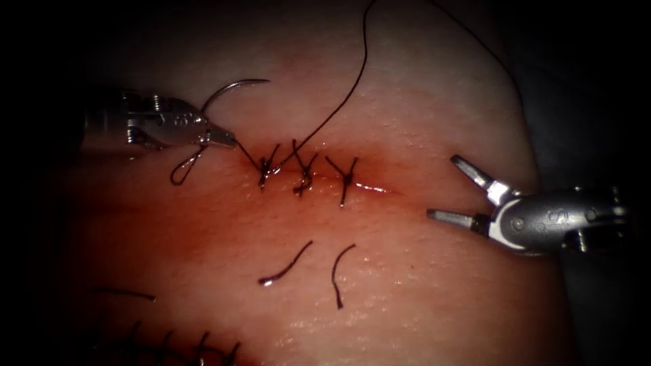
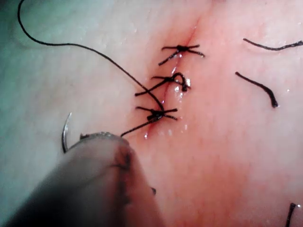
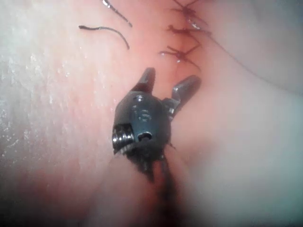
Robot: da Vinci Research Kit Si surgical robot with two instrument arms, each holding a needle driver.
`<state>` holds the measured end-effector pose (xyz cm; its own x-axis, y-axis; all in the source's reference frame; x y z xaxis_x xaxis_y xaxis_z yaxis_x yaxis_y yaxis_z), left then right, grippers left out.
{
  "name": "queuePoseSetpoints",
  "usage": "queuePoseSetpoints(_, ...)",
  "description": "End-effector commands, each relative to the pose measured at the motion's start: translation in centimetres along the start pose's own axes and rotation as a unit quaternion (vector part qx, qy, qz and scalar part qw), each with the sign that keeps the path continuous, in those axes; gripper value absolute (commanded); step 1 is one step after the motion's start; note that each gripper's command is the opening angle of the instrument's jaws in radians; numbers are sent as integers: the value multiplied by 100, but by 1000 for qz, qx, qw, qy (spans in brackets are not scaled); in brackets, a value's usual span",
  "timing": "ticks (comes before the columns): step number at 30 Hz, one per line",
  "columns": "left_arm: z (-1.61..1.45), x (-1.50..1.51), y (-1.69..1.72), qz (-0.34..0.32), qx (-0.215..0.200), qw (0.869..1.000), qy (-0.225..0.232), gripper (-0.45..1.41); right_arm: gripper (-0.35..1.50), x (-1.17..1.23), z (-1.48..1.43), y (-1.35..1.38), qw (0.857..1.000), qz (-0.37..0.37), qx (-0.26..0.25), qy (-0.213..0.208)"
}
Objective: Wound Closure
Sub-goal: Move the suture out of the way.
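At the bench, I had the left tool (image 1: 220, 137) pressed shut on the curved needle (image 1: 230, 88), gripping it near its thread end, the arc rising free above the jaws and clear of the tissue (image 1: 420, 102), off the left end of the cut (image 1: 369, 187). The thread (image 1: 346, 95) ran from the leftmost of three knotted stitches (image 1: 268, 169) up and out of frame, and a small loop (image 1: 184, 169) hung beneath the left jaws. My right tool (image 1: 461, 191) stood with its jaws spread wide and empty, just right of the cut's open end. Two cut ends of thread (image 1: 288, 264) lay below the line, clear of the red fluid (image 1: 203, 224).

The risks, as I judged them: the needle's bare point could snag tissue or catch the loop if the left wrist rolled; the slack strand could tangle across the knots; the open right jaws, close to the unclosed end, might nick its edge. On the right tool's body I made out a mark like an "S"; the left tool's engraving I could not read.
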<state>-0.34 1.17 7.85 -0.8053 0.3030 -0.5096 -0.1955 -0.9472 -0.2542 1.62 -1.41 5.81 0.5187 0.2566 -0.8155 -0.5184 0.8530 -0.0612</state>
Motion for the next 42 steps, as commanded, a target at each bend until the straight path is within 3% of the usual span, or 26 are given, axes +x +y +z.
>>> queuePoseSetpoints(1,5,8,-11,0,10,1000,21,-45,143,-1,9,-6,1000,1,0,0)
queuePoseSetpoints(7,-7,39,-40,17,52,994,98,-45,143,0,11,-8,1000,1,-1,0)
queuePoseSetpoints(10,-15,49,-24,37,46,991,116,-45,143,-1,9,-8,1000,0,0,1)
queuePoseSetpoints(12,-24,52,12,60,8,992,109,-45,143,-3,8,-11,1000,2,0,3)
queuePoseSetpoints(15,-32,52,45,74,6,994,86,-45,143,-4,8,-13,1000,4,2,1)
queuePoseSetpoints(22,-56,43,102,113,-22,993,38,-45,143,-3,8,-14,1000,4,2,2)
queuePoseSetpoints(26,-71,48,120,123,-42,991,41,-45,143,-4,8,-14,1000,4,2,2)
queuePoseSetpoints(29,-83,61,113,115,-45,990,74,-45,143,-3,11,-15,1000,4,2,0)
queuePoseSetpoints(36,-107,95,58,101,20,982,155,-45,143,-3,11,-16,1000,4,1,0)
queuePoseSetpoints(39,-104,106,23,93,57,976,189,-45,143,-3,12,-16,1000,4,1,0)
queuePoseSetpoints(42,-92,109,-6,97,81,973,194,-45,143,-3,12,-16,1000,4,1,0)
